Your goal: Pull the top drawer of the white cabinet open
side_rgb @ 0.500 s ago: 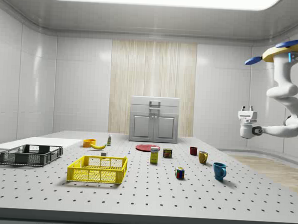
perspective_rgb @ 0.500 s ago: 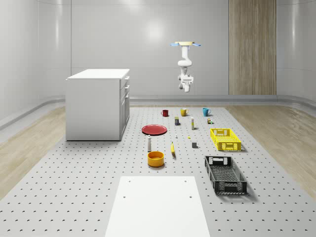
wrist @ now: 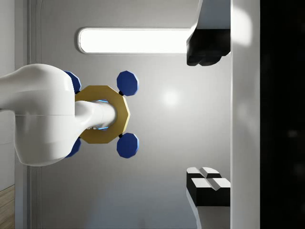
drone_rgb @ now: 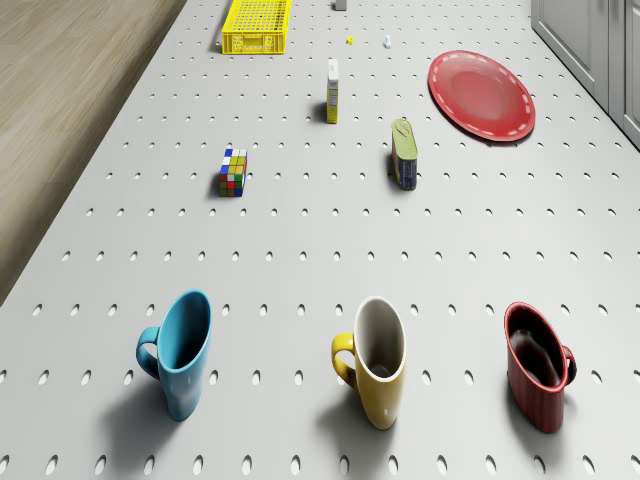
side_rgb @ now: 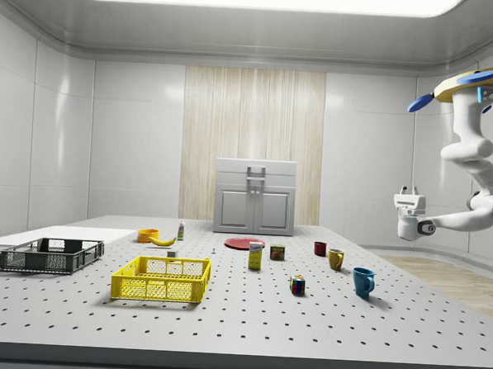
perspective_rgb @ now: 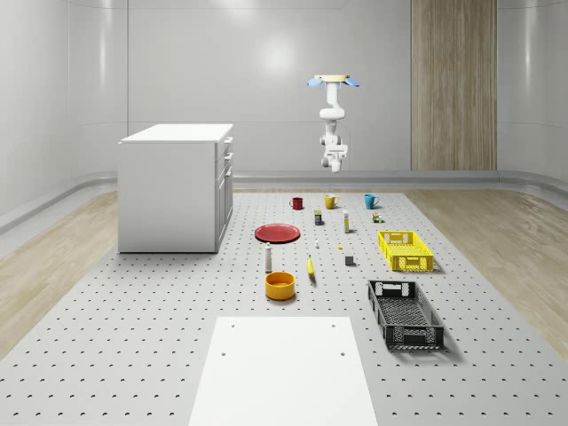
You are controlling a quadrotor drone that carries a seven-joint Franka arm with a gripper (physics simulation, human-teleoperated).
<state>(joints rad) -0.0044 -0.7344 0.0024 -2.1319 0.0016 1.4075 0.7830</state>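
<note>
- Since the earlier frame the arm has folded in a little: in the side view the tool (side_rgb: pixel 410 193) sits slightly lower and further toward that view's right, and in the whole-scene view it hangs a touch lower under the drone (perspective_rgb: pixel 334 81).
- The drone hovers high up beyond the far end of the perforated tabletop (perspective_rgb: pixel 133 355), past the row of three mugs: blue mug (drone_rgb: pixel 180 352), yellow mug (drone_rgb: pixel 375 360) and red mug (drone_rgb: pixel 538 365).
- The tool is turned upward; the wrist view looks along it at the drone's underside and the ceiling light, with the two black fingertips (wrist: pixel 206 50) standing well apart and nothing between them.
- The white cabinet (perspective_rgb: pixel 173 188) stands on the tabletop toward the whole-scene view's left. Its top drawer (side_rgb: pixel 256 170) is flush with the front, so it appears closed, with the handle on the face turned toward the drone.
- Decisive relation: the drawer lies well apart from the tool, across the tabletop and a little higher. I judge the tool must first swing round to face that front, then close the gap to the handle, then pull back along the drawer's sliding axis.
</note>
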